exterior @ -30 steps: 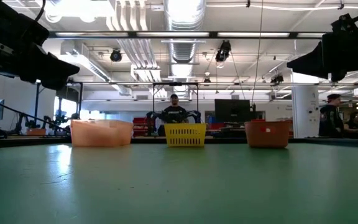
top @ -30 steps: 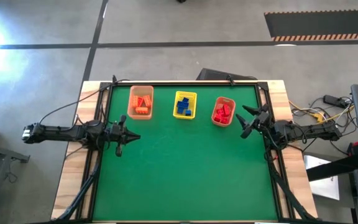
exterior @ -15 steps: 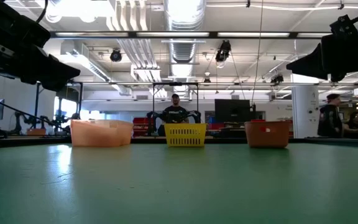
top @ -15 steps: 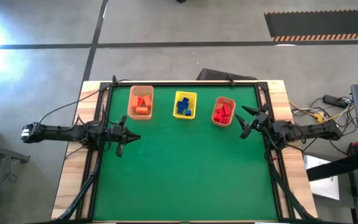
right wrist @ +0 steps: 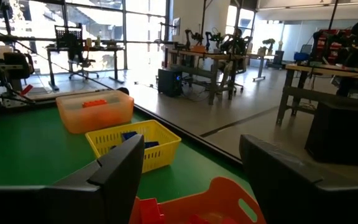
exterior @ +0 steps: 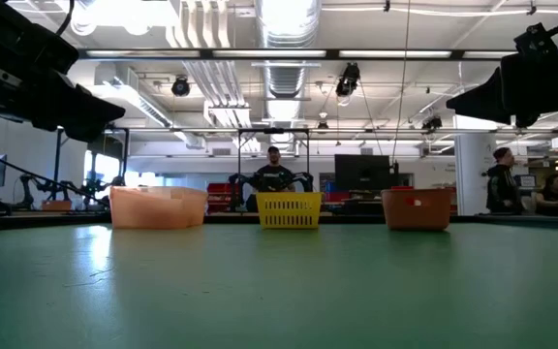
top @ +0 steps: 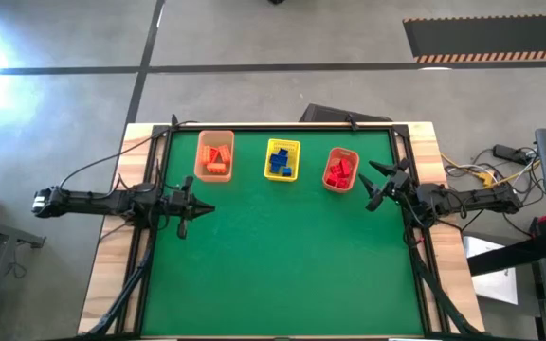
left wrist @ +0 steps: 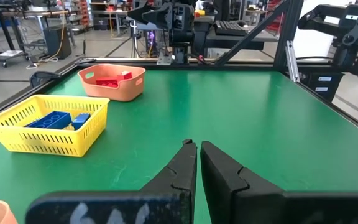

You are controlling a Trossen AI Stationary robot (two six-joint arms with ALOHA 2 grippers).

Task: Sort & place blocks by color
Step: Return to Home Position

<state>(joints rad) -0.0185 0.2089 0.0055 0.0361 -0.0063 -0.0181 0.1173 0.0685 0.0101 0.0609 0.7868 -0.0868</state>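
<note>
We see a green table [top: 282, 265]. Nearest our dark right pincer [top: 372, 186], red blocks [top: 339, 172] fill a red-orange basket [top: 342, 152]. Farther off, blue blocks [top: 280, 164] fill a yellow lattice basket [top: 282, 143]. Nearest the dark left pincer [top: 207, 209], orange blocks [top: 218, 161] lie in a pale orange basket [top: 214, 134].

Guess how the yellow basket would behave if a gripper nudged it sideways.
Probably slides rather than tips: the yellow basket is low and wide, flat on the green table. Likely light: thin lattice walls, only a few blue blocks inside. Walls may flex a little.
</note>
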